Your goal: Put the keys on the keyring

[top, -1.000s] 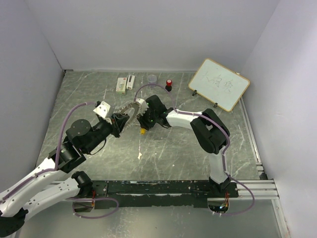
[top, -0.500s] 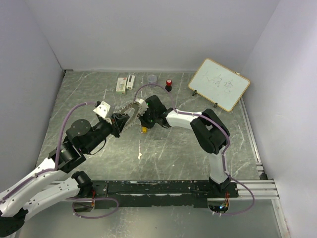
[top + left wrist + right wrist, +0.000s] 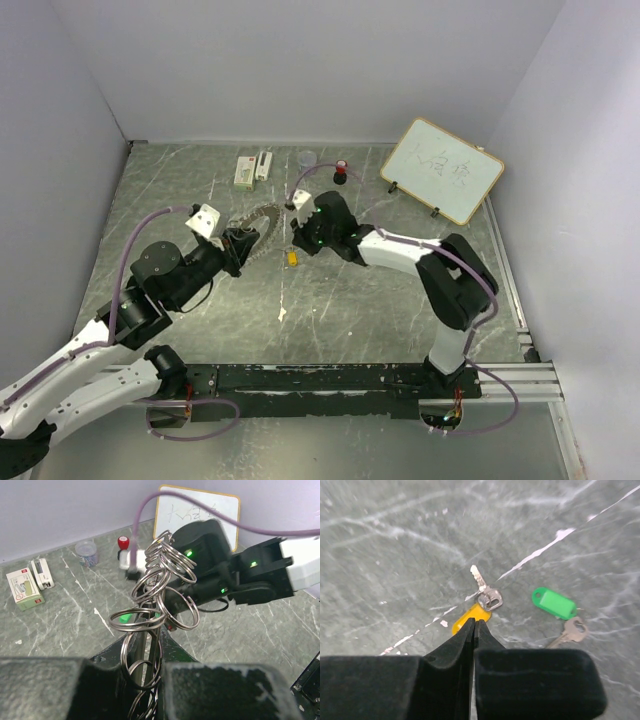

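The keyring (image 3: 160, 595), a big metal ring hung with many small split rings, stands upright in my left gripper (image 3: 146, 655), which is shut on its lower edge. From above, the keyring (image 3: 255, 222) sits just ahead of the left gripper (image 3: 238, 245). Both keys lie on the table: the yellow-tagged one (image 3: 470, 617) and the green-tagged one (image 3: 553, 603). My right gripper (image 3: 474, 623) is shut with nothing between its fingers. Its tips hang just over the yellow tag. In the top view the right gripper (image 3: 297, 240) is right of the keyring, apart from it, with the yellow key (image 3: 291, 259) below.
A small whiteboard (image 3: 442, 170) leans at the back right. A red-capped knob (image 3: 341, 170), a clear cup (image 3: 306, 158) and two small white boxes (image 3: 245, 170) stand along the back. Side walls close in the table.
The right gripper has closed from partly open to shut and risen a little. The left gripper and keyring have stayed put.
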### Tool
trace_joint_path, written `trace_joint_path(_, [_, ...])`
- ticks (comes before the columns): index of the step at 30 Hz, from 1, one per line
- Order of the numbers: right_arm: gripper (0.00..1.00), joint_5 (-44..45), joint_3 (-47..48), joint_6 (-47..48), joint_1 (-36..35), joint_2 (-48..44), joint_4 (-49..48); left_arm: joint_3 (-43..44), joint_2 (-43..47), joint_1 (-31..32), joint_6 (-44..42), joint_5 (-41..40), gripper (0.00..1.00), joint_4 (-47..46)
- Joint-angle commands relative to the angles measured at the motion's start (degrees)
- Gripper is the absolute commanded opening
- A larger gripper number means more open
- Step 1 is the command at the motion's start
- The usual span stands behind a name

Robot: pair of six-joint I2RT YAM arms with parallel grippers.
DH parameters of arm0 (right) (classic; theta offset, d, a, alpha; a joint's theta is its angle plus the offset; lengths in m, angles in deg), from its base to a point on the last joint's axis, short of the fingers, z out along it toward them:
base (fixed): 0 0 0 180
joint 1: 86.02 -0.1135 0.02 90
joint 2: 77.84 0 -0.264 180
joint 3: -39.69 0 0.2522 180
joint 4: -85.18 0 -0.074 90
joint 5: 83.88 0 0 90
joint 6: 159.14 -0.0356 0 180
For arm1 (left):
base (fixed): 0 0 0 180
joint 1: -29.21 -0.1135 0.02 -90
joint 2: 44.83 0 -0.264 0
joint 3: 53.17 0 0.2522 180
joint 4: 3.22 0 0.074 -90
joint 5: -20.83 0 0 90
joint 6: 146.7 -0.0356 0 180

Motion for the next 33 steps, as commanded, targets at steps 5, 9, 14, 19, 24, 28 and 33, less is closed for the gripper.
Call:
trace_joint_path(5, [0.37, -5.2, 3.6, -2.4, 2.6, -1.7, -0.4, 1.5, 0.9, -0.5, 0.5, -0.6, 0.07, -3.1])
trace_joint_path(9, [0.44, 1.0, 9.2, -5.6, 3.0, 4.2, 3.4, 1.9, 1.3, -0.4, 0.4, -1.1, 0.07, -2.8])
trace_joint_path(14, [0.46, 5.1, 14.2, -10.5, 6.0, 9.0, 6.3, 2.1, 1.4, -0.4, 0.3, -1.2, 0.07, -2.1])
trace_joint_path(19, [0.47, 8.3, 15.5, -8.8, 7.0, 11.7, 7.6, 1.4, 1.2, -0.4, 0.6, -1.0, 0.07, -2.5])
trace_joint_path(24, [0.47, 7.1, 14.6, -8.9, 8.9, 12.2, 6.4, 1.4, 0.5, -0.4, 0.6, -0.6, 0.07, -2.8])
trace_joint_path(28, [0.48, 3.7, 13.4, -9.4, 11.0, 12.3, 5.1, 1.4, 0.3, -0.5, 0.5, -0.6, 0.07, -2.8])
trace_joint_path(33, [0.48, -1.7, 12.6, -9.5, 13.3, 13.1, 3.4, 1.6, -0.4, -0.4, 0.7, -0.2, 0.07, -3.1])
